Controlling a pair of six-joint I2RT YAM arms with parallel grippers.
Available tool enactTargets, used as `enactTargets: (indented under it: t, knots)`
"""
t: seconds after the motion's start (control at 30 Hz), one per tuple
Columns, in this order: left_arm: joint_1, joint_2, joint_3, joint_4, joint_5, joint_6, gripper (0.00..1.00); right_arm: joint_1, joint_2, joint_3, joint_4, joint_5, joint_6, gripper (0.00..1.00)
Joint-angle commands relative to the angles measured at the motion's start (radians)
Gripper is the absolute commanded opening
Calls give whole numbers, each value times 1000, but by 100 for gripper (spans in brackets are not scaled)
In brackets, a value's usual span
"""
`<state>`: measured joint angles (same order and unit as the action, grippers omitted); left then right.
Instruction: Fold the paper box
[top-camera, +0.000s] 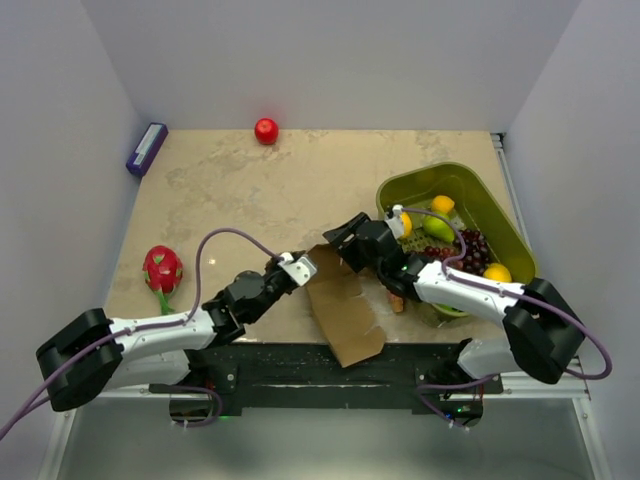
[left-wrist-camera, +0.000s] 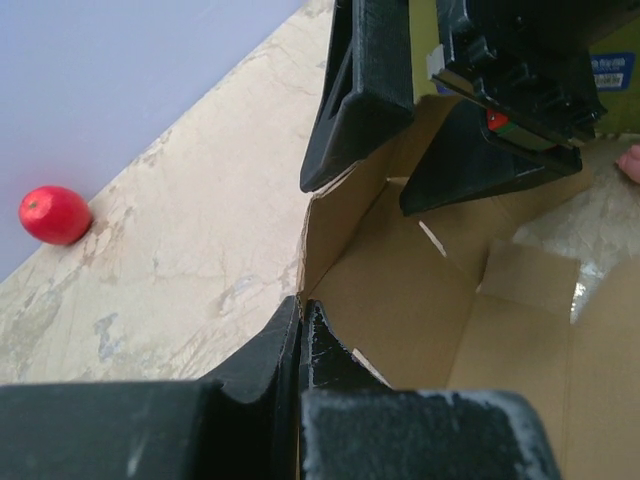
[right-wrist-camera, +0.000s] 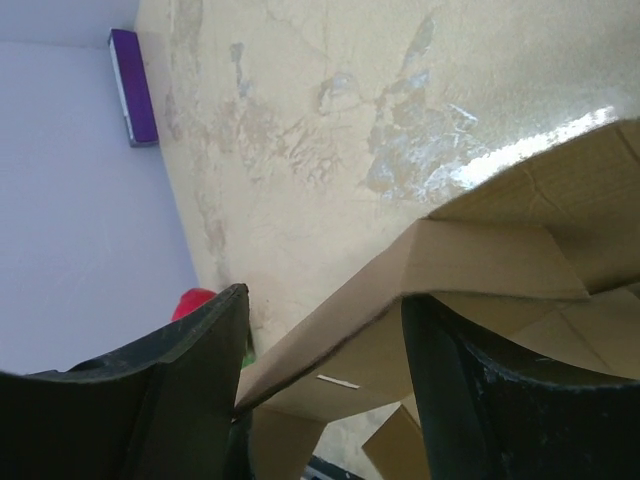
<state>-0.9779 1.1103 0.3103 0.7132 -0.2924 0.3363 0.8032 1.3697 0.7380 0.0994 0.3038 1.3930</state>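
Beige marbled tabletop (top-camera: 250, 190), pale walls around it. The paper box (top-camera: 345, 310) lies just left of the green basket (top-camera: 420, 175), still mostly a flat sheet. Its long axis runs from beside the basket toward the near edge. The step in hand looks like raising the far flaps. The left fingers (left-wrist-camera: 265, 360) are pinched together on an upright flap, and the right fingers (right-wrist-camera: 190, 360) stand apart, straddling another. Next, probably, press that crease square.

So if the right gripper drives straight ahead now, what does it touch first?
The right gripper would most likely meet the raised flap of the brown cardboard paper box standing between its open fingers; past it, only beige marbled tabletop, depth unclear.
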Motion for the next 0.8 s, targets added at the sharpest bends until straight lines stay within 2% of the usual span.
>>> enactTargets:
  t: [0.0,0.3,0.47,0.53,0.57,0.6,0.63,0.73,0.77]
  knots:
    - [-7,-92,-22,69,-46,3,0,37,14,63,-52,43,-32,65]
    - [-5,-181,-85,52,-122,-5,0,77,123,144,2,20,-31,60]
    - [-5,-179,-103,72,-137,-19,1,77,154,144,33,35,-2,53]
    - [-5,-168,-100,57,-140,-51,13,79,163,141,43,44,15,48]
    - [-5,-167,-94,45,-143,-68,26,77,166,141,51,50,18,45]
    - [-5,-165,-91,19,-145,-83,31,79,169,135,75,54,21,40]
    - [-5,-168,-85,8,-146,-103,36,77,172,133,86,52,24,31]
    - [-5,-191,-68,-47,-134,-146,47,79,190,139,105,46,28,18]
    - [-5,-202,-62,-66,-117,-163,55,77,198,141,105,43,28,16]
